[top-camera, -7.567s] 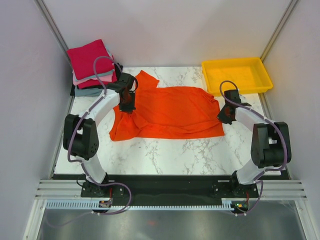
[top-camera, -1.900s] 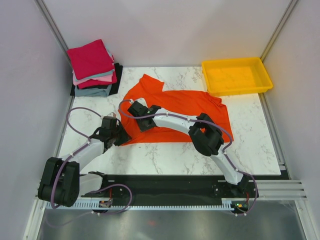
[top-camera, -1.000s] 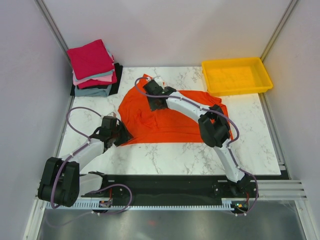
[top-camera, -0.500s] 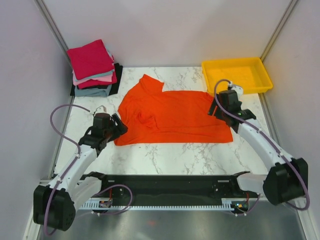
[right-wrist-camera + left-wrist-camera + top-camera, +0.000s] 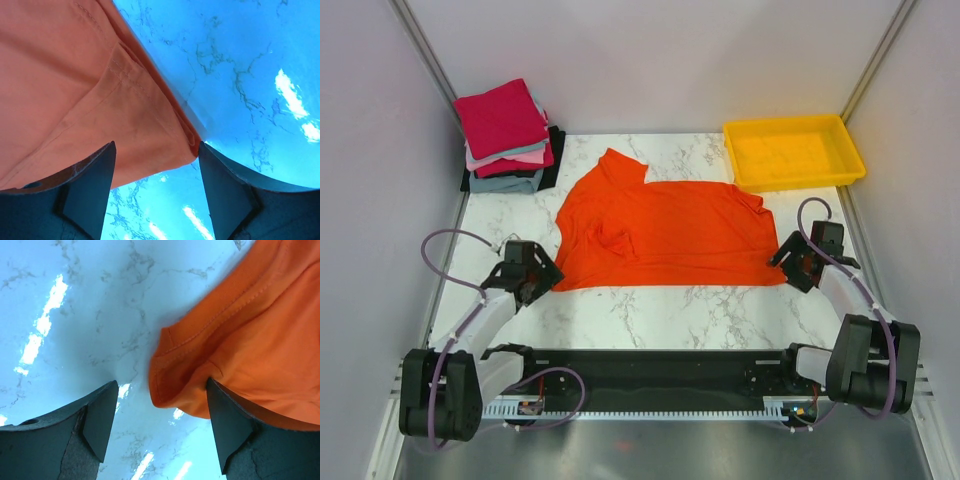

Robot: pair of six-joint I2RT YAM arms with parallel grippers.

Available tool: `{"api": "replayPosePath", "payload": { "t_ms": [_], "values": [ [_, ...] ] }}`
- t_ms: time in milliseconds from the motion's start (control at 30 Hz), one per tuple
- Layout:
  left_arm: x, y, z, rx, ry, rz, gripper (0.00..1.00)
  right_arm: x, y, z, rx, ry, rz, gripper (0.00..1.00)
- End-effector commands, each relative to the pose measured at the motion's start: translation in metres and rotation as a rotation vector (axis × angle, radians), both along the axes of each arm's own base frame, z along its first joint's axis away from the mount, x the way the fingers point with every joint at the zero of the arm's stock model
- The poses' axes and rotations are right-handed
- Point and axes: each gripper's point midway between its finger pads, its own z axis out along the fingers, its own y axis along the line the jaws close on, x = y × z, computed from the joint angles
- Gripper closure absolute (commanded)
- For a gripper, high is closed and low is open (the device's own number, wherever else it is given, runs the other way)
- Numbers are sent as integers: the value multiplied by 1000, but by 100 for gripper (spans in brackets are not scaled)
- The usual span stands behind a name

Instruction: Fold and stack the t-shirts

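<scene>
Orange-red t-shirt (image 5: 665, 235) is lying spread flat, yellow tray (image 5: 792, 150) and folded stack (image 5: 505, 135) sitting beyond its far corners. Left gripper (image 5: 542, 272) and right gripper (image 5: 788, 262) are hovering wide open at its near corners, empty.

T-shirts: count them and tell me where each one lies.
7. The orange one lies spread out in the middle. Six are stacked at the far left corner: crimson on top, then grey-blue, pink, crimson, grey-blue, and black at the bottom. More could be hidden inside the stack.

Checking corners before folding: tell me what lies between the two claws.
The orange-red t-shirt, spread out, fills the stretch from left claw to right claw; the top view shows it.
</scene>
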Motion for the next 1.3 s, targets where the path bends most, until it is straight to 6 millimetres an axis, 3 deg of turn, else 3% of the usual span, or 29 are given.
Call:
{"api": "replayPosePath", "payload": {
  "t_ms": [0, 100, 233, 333, 433, 500, 533, 567, 667, 800, 900, 1133, 1267],
  "values": [
    [12, -1, -1, -47, -37, 44, 21, 13, 4, -3, 53, -43, 3, 26],
    [20, -9, -1, -82, -41, 25, 27, 12, 6, -16, 75, -24, -1, 32],
    [27, -11, 2, -87, -64, 25, 26, 12, 5, -26, 71, -16, -9, 43],
    [25, -10, -5, -75, -45, 18, 25, 13, 3, -26, 62, -19, -19, 58],
    [27, -13, -7, -85, -41, 5, 39, 15, 1, -25, 54, -25, -20, 78],
    [34, -15, -3, -92, -70, -2, 53, 15, 1, -24, 51, -28, -19, 89],
    [36, -16, 0, -91, -78, -14, 61, 15, 0, -23, 48, -31, -19, 92],
    [38, -16, 3, -90, -89, -21, 79, 16, 1, -22, 50, -36, -15, 99],
    [45, -14, 23, -74, -133, -22, 98, 16, -1, -14, 41, -49, -14, 100],
    [35, 1, 51, -20, -141, 28, 98, 11, -16, 2, -7, -62, -52, 100],
    [27, 0, 70, -39, -180, 29, 98, 1, -24, 9, -1, -40, -79, 100],
    [-10, -12, 71, -138, -126, 34, 95, -25, -8, 11, 75, -52, -107, 100],
    [-26, -24, 81, -233, -129, 51, 86, -45, -2, -1, 105, -13, -141, 99]
  ]
}}
